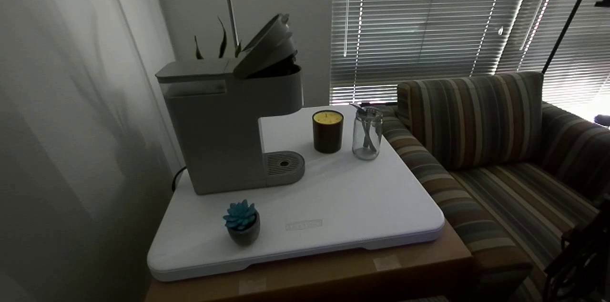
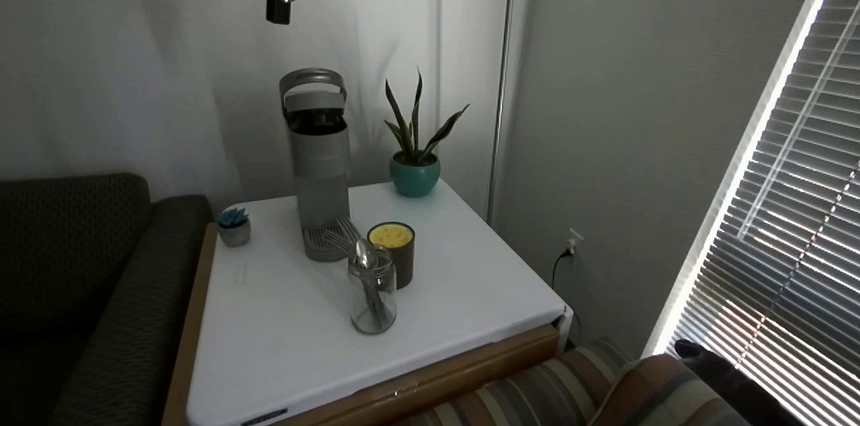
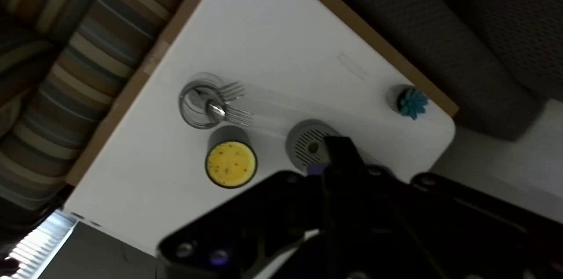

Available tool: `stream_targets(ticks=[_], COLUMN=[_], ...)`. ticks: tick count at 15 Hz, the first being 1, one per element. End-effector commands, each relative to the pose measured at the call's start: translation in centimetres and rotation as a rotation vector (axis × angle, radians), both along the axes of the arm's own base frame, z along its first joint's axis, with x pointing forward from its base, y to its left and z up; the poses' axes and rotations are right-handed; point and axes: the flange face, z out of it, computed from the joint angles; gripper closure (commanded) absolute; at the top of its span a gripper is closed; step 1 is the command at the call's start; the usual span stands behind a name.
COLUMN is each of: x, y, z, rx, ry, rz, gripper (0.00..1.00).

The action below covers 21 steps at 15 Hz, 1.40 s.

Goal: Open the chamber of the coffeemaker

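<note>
The grey coffeemaker point(image 1: 214, 140) stands upright on a white table, also seen in an exterior view point(image 2: 322, 184). Its chamber lid point(image 1: 271, 45) is tilted up at the front, with a dark opening beneath it. The raised lid also shows in an exterior view point(image 2: 314, 101) with its arched handle on top. In the wrist view only the round drip base point(image 3: 305, 145) shows; my gripper hides the rest. My gripper point(image 2: 278, 13) is in the air above the coffeemaker, apart from it. Its fingers point(image 3: 341, 143) look closed together with nothing between them.
A dark candle cup point(image 1: 328, 135) and a glass jar with cutlery point(image 1: 367, 137) stand near the drip base. A small teal succulent point(image 1: 241, 221) sits near the table point(image 1: 333, 206) edge. A potted plant point(image 2: 414, 174) stands beside the machine. Sofas flank the table.
</note>
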Motion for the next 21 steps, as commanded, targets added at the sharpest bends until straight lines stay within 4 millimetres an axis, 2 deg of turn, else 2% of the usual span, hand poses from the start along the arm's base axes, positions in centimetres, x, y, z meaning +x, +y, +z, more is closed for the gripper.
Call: stream_targets(ticks=[1, 5, 11, 12, 13, 15, 21], x=[-0.4, -0.3, -0.3, -0.3, -0.4, -0.3, 0.1], y=[-0.2, 0.1, 0.5, 0.4, 0.4, 0.5, 2.1], z=[0.3, 0.3, 0.2, 0.2, 0.1, -0.1, -1.5], rx=[-0.166, -0.268, -0.254, -0.242, -0.231, -0.200, 0.004], ry=[0.046, 0.017, 0.021, 0.026, 0.032, 0.033, 0.028], rz=[0.089, 0.123, 0.104, 0.111, 0.126, 0.126, 0.107], gripper=[1.00, 1.00, 0.99, 0.74, 0.73, 0.61, 0.17])
